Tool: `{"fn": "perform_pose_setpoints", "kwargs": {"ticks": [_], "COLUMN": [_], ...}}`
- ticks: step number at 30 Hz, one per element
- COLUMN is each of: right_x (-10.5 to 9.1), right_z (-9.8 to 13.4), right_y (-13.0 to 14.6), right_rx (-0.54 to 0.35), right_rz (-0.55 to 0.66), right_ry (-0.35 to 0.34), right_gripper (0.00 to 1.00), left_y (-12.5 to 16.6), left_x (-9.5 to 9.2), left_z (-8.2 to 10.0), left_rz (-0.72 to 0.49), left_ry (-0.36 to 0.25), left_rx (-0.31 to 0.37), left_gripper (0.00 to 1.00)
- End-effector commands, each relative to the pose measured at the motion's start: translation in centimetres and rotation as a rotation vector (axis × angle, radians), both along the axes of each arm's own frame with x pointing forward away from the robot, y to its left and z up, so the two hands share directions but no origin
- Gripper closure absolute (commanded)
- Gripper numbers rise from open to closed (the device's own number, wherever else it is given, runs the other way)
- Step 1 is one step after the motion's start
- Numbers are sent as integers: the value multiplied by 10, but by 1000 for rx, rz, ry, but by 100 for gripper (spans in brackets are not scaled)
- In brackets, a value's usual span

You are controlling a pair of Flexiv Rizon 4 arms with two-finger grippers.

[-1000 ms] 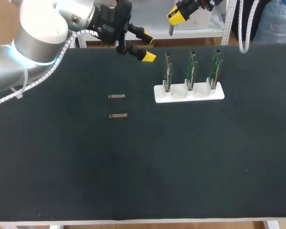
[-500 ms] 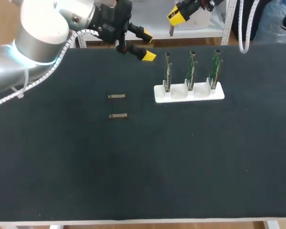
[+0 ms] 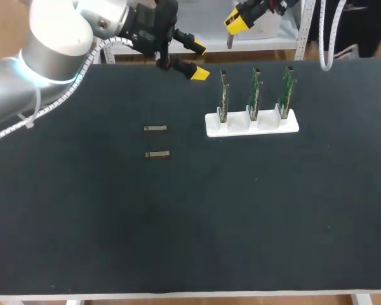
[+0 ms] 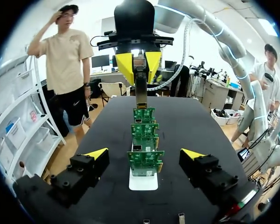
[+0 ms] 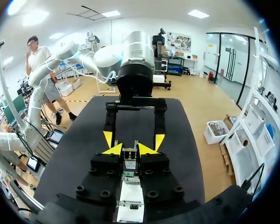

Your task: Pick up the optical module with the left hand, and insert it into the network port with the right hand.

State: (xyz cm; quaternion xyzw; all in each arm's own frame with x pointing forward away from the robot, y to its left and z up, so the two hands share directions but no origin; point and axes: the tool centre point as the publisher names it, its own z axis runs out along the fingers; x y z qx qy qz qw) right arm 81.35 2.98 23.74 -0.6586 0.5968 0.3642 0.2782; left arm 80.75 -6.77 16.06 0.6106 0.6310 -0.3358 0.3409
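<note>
Two loose: far optical module (image 3: pixel 155 128), near optical module (image 3: pixel 157 154), flat on desk (image 3: pixel 178 241), left of white rack (image 3: pixel 238 126) holding three green boards (image 3: pixel 254 92). Your left jaws spread, above far desk edge. Your right jaws pinch third module (image 4: pixel 141 91), beyond rack.

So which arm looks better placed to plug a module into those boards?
Right, I'd say. The right gripper holds an optical module between its fingers, lined up with the row of boards. The left gripper is open and empty, off beside the row.

Overhead head view, wrist views face each other across rack (image 3: pixel 267 124)
</note>
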Motion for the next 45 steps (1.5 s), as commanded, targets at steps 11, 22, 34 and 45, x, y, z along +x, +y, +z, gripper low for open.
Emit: {"fn": "perform_pose_setpoints", "kwargs": {"ticks": [11, 22, 34, 45], "right_x": [2, -7, -8, -6], "right_z": [-11, -26, -42, -49], "right_y": [1, 6, 10, 14], "right_rx": [-26, -58, -85, -105], "right_rz": [440, 464, 442, 386], "right_ry": [334, 332, 302, 255], "right_gripper": [100, 100, 100, 100], "left_y": [-1, -1, -1, -1], "left_x": [4, 4, 4, 4], "left_z": [0, 0, 0, 0], "left_rz": [-7, -7, -7, -7], "left_ry": [4, 4, 4, 4], "left_rx": [4, 4, 4, 4], "left_gripper": [0, 0, 0, 0]}}
